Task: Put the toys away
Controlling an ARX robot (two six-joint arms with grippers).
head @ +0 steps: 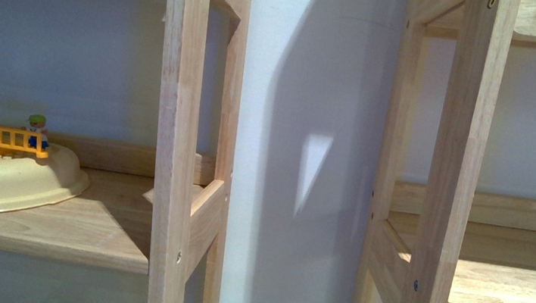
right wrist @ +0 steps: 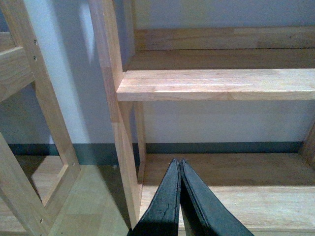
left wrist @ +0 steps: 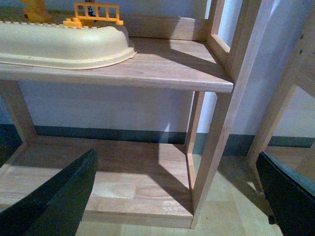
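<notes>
Left gripper [left wrist: 177,196]: fingers spread wide, nothing between them, poised before the bottom board [left wrist: 98,182] of the left shelf unit [head: 174,148].

Right gripper [right wrist: 180,196]: fingers pressed together, no object pinched, poised before the lowest board of the right shelf unit [head: 433,216].

Both units are bare wood, standing against a pale wall [head: 310,88] with a narrow gap between them.

On the middle board [left wrist: 162,69] of the left shelf unit, above the left gripper, sits a cream plastic base [left wrist: 59,44] carrying an orange fence piece [left wrist: 96,12] and other coloured blocks. This item does not form part of the job.

Boards of the right shelf unit visible in the front and right wrist views carry nothing.

Plush toy: not visible in any view. Its location cannot be stated.

Judgement: the step in hand is locating the toy; neither gripper is committed. To do this well, the cameras should be turned away from the left shelf unit toward floor or surfaces not currently shown. The right gripper must open before any approach. Arm movement near the upright posts of the left shelf unit calls for clearance, and the cream plastic base should not be disturbed.
</notes>
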